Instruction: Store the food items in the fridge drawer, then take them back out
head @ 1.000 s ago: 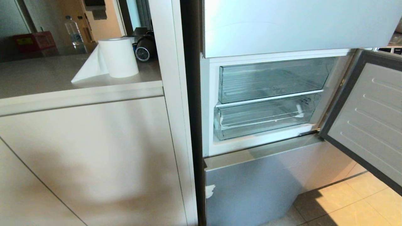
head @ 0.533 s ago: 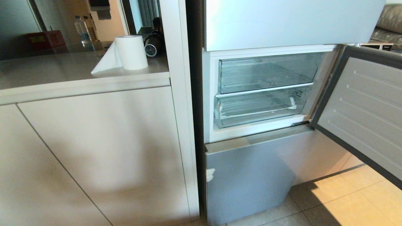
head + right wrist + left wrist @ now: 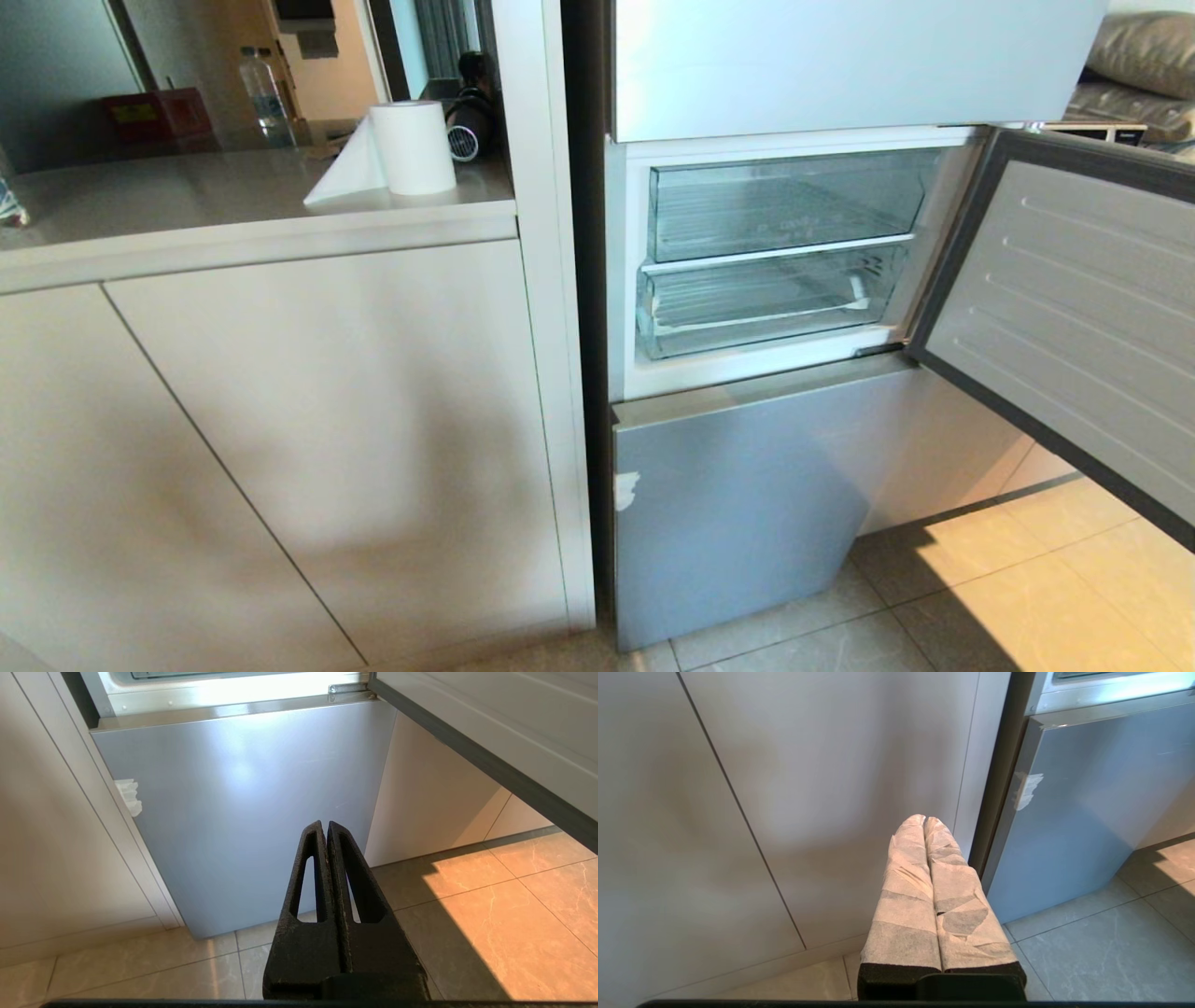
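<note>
- The fridge drawer (image 3: pixel 761 313) sits pushed in, the lower of 2 clear containers in the open fridge compartment, just under the clear bin (image 3: pixel 780 205) with faint lettering on its front.
- Neither arm shows in the head view. Both wrist views look at the steel lower door (image 3: pixel 243 812) and the floor tiles (image 3: pixel 490 896), with the lit compartment edge only at the far rim of each, so I judge the drawer lies above and ahead of both tools.
- The right tool (image 3: pixel 325 828) faces the steel door squarely, below the swung-open fridge door (image 3: pixel 1074 317); the left tool (image 3: pixel 923 821) faces the cabinet panel (image 3: pixel 822 774) beside the fridge. By that, the right arm looks the nearer one for a pull on the drawer.
- Right tool: 2 black fingers pressed together, nothing between them. Left tool: 2 tape-wrapped fingers also together, empty.
- The drawer's long axis runs side to side across the fridge; its thick front lip faces the robot, so a pull would come straight out toward it.
- It looks wide, shallow, clear, with a ribbed floor, and appears empty.
- The food items are in no view; on the table (image 3: pixel 187 196) to the left stand a paper roll (image 3: pixel 411 147), clutter behind, and a shiny clear thing cut off at the left edge.
</note>
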Available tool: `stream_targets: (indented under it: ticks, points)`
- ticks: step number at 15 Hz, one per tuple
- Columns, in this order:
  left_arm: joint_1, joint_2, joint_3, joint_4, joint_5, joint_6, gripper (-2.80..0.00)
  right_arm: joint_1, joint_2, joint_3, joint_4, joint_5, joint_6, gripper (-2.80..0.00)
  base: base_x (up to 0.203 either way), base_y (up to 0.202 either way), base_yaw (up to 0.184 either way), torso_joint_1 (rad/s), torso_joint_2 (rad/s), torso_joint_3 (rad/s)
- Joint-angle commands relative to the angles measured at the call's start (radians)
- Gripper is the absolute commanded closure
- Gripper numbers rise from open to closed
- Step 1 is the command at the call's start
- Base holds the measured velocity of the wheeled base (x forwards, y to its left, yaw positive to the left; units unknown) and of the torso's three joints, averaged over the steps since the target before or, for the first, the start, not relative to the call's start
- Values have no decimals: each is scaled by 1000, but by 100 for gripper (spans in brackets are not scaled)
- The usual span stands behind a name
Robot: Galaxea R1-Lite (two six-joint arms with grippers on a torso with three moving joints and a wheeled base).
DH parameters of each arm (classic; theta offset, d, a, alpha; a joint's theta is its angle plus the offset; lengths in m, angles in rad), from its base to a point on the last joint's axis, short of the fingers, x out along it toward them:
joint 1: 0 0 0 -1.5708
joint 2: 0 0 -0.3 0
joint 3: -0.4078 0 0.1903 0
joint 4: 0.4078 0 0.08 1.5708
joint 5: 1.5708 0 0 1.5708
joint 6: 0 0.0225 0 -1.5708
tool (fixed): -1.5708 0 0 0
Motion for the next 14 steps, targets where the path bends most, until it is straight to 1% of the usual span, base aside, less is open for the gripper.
stream_targets:
  ticks: [1, 12, 14]
  points:
    - [1, 0, 2, 0, 0, 0, 0, 0, 1, 0, 0, 0, 1, 0, 0, 0, 0, 0, 0, 0]
    - [-1, 0, 2, 0, 0, 0, 0, 2, 1, 0, 0, -3, 2, 0, 0, 0, 0, 0, 0, 0]
    - [1, 0, 2, 0, 0, 0, 0, 0, 3, 0, 0, -16, 50, 0, 0, 0, 0, 0, 0, 0]
